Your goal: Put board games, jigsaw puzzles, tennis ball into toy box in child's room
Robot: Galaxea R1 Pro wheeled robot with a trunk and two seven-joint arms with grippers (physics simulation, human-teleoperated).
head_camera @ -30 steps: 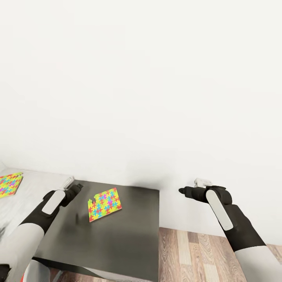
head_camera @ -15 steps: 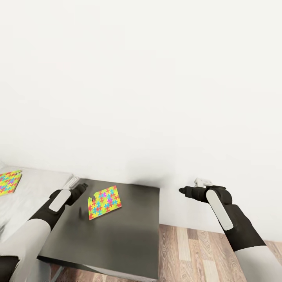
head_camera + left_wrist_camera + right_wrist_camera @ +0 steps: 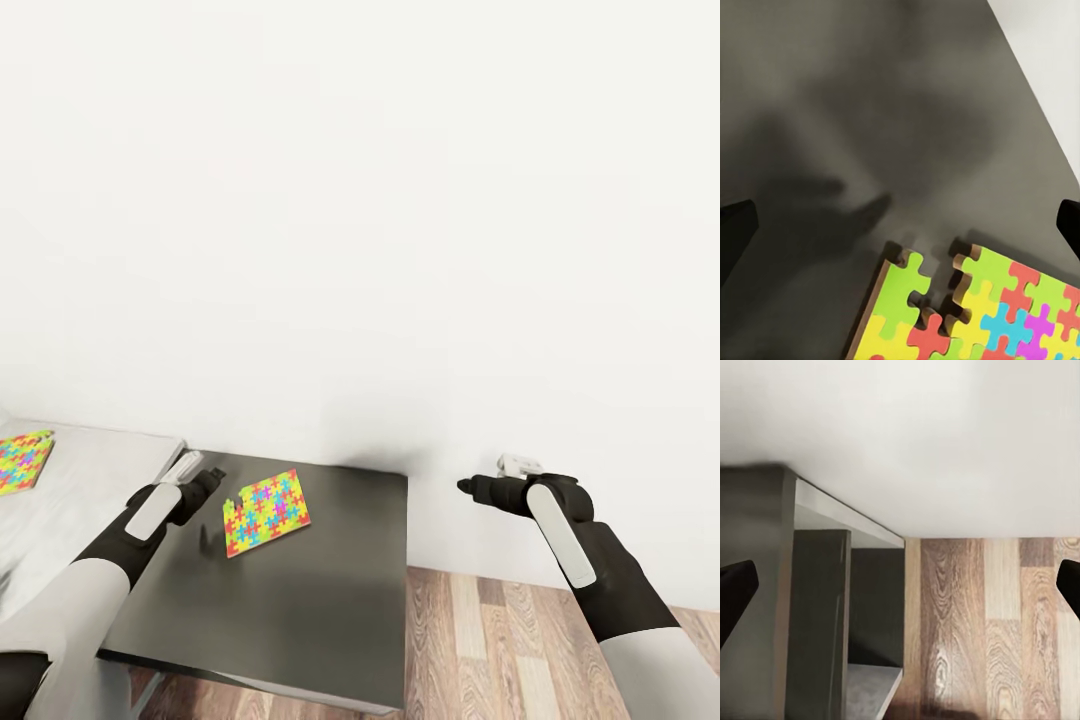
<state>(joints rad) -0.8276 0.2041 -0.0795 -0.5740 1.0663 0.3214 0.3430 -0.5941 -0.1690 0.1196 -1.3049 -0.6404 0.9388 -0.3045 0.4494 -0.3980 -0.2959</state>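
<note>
One jigsaw puzzle [image 3: 267,512] lies flat on the dark grey side cabinet [image 3: 300,610], slightly askew, with a notch of missing pieces at one corner. My left gripper [image 3: 208,478] hovers just left of it, open; in the left wrist view the jigsaw puzzle [image 3: 975,311] lies below the wide-spread gripper [image 3: 900,221], apart from both fingertips [image 3: 735,229]. A second jigsaw puzzle [image 3: 22,462] rests on the pale table [image 3: 90,490] at the far left. My right gripper [image 3: 468,487] hangs open in the air beyond the cabinet's right side, holding nothing.
A plain white wall [image 3: 360,220] stands right behind the cabinet and table. Wood-plank floor [image 3: 500,650] opens to the right of the cabinet. The right wrist view looks down on the cabinet's side shelves [image 3: 832,615] and the floor [image 3: 982,622].
The head view has drifted slightly. My left gripper has edged a little closer to the jigsaw puzzle on the cabinet. The right arm has held still.
</note>
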